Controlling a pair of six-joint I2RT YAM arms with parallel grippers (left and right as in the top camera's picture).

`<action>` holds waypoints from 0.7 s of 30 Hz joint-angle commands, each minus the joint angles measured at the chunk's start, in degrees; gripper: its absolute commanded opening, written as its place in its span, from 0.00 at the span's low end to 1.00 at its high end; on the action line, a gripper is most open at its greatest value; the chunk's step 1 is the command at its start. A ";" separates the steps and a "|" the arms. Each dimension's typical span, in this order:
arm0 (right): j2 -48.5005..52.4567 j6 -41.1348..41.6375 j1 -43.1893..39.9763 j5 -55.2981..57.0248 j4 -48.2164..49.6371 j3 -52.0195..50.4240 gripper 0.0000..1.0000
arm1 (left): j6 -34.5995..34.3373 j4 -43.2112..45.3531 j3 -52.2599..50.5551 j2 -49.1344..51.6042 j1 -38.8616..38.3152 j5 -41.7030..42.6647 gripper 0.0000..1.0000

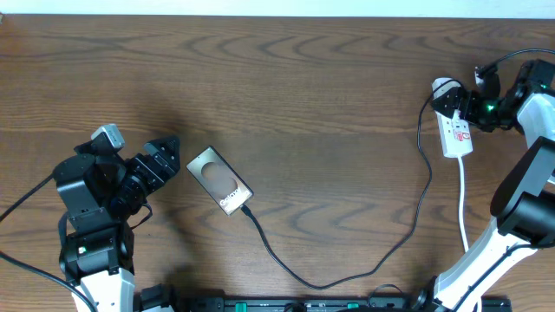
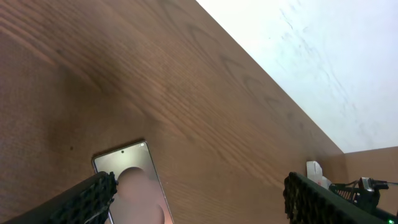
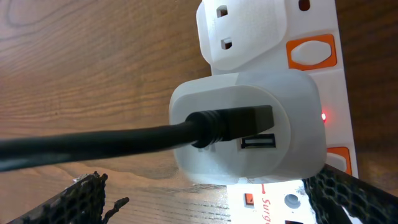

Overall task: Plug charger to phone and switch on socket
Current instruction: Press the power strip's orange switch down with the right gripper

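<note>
Pincers gape empty: left pincer [image 1: 172,156] near the phone [image 1: 219,180], right pincer [image 3: 208,193] over the socket [image 1: 457,134].

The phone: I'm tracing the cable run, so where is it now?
Overhead, the phone lies left of centre on the table, just right of the left gripper, with the charger reaching its lower-right end.

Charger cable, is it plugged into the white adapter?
Plugged in: the black USB plug sits in the white adapter; the port beside it is empty.
</note>
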 commanded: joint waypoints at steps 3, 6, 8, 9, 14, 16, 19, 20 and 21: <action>1.11 0.85 1.70 -1.84 -0.74 0.33 0.99 | 1.38 0.04 0.98 0.07 0.24 -0.13 0.88; 1.09 1.07 1.36 -1.79 -0.81 0.39 0.99 | 1.38 0.02 0.98 0.07 0.24 -0.13 0.88; 1.01 3.28 0.61 -0.26 -1.40 0.81 0.99 | 1.38 0.02 0.98 0.07 0.24 -0.13 0.88; 0.96 3.72 0.24 0.39 -2.03 1.20 0.99 | 1.38 0.02 0.98 0.07 0.24 -0.11 0.88; 0.63 4.63 -1.60 9.73 -9.60 5.03 0.99 | 1.38 0.02 0.98 0.07 0.24 -0.13 0.88; 0.63 5.03 -2.36 15.82 -13.84 7.26 0.99 | 1.38 0.02 0.98 0.07 0.24 -0.13 0.88; 0.57 5.81 -3.28 22.21 -20.39 10.95 0.99 | 1.38 0.02 0.98 0.07 0.22 -0.13 0.88; 0.48 5.79 -3.45 22.73 -22.47 12.28 0.99 | 1.38 0.02 0.98 0.07 0.22 -0.11 0.88; 0.26 5.79 -3.58 23.10 -24.13 13.38 0.99 | 1.38 0.02 0.98 0.07 0.24 -0.11 0.88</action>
